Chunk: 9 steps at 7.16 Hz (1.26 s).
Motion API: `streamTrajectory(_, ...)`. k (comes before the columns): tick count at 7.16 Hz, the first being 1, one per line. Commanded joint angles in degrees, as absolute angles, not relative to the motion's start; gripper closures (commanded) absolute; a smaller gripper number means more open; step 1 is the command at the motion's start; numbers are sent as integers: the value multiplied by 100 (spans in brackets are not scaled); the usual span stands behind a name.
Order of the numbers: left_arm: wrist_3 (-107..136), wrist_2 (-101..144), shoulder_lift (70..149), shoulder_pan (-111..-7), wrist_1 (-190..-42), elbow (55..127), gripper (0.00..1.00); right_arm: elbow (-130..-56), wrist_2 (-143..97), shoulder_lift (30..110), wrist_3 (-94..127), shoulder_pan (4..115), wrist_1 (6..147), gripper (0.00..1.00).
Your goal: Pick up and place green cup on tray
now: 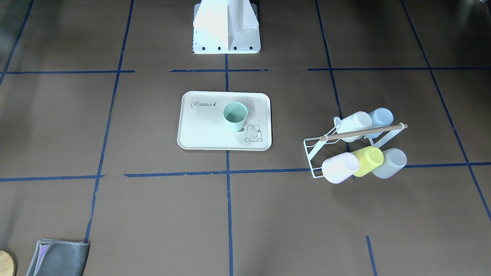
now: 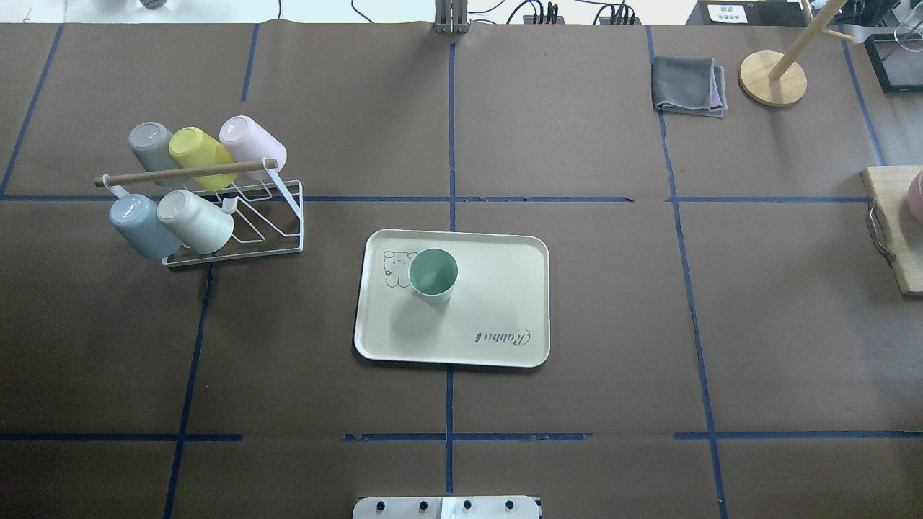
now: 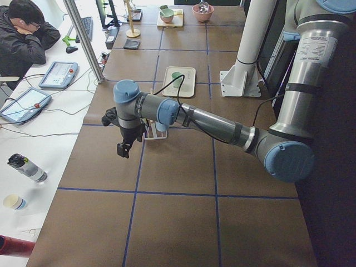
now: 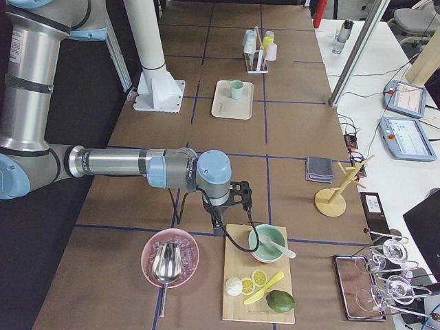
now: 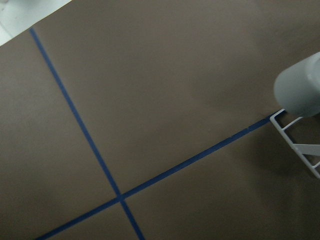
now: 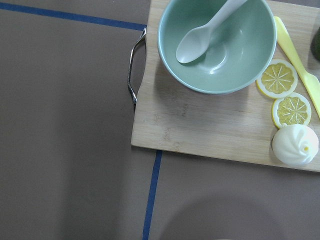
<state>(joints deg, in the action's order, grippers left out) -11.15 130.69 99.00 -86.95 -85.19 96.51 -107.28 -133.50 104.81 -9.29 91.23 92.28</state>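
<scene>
— Where's the cup?
— I see the small pale mint-green plastic cup (image 2: 433, 274) standing upright on the cream rectangular tray (image 2: 497, 295).
— And the hands?
— Both my left hand (image 3: 123, 147) and right hand (image 4: 218, 222) hang well apart from it. Both are wide open.

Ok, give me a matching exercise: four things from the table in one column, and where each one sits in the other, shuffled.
Things
1. green cup
2. yellow cup
3. grey cloth
4. white spoon

Places
A. in the green bowl
B. on the tray
C. beside the wooden stand
D. on the wire rack

Pairs: 1-B, 2-D, 3-C, 4-A
</scene>
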Motion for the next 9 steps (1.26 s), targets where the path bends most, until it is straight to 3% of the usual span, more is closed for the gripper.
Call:
streamTrajectory(1,-1116,13113,9504,-8947,-8534,9378,0,-10740,-13385,10477,-923,9123,9229,0)
streamTrajectory(9,-1037,13104,8596,-8939,-8543,9448,0,-10740,-13412,10477,-810,9123,9220,0)
